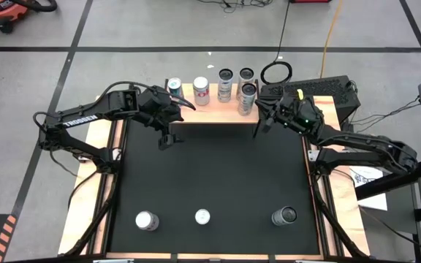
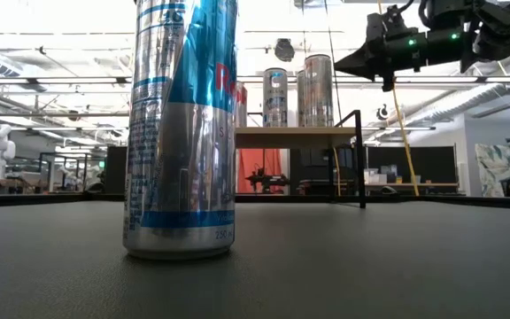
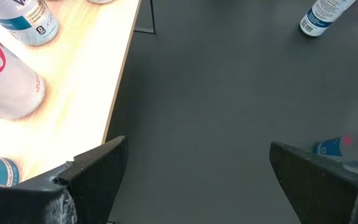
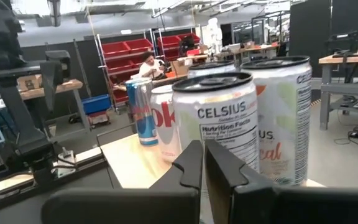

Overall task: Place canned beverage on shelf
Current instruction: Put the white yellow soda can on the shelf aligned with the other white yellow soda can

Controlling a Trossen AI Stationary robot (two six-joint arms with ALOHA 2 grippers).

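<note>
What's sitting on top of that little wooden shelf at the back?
Five cans stand upright on the shelf: a blue one, a white one and three silver ones. The left arm covers the shelf's left end.

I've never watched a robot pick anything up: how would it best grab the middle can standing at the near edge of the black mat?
Probably around the middle can's round side wall, with the open left gripper coming down from above or level from the shelf side. It stands upright, well apart from its neighbours, so fingers fit on both sides.
</note>
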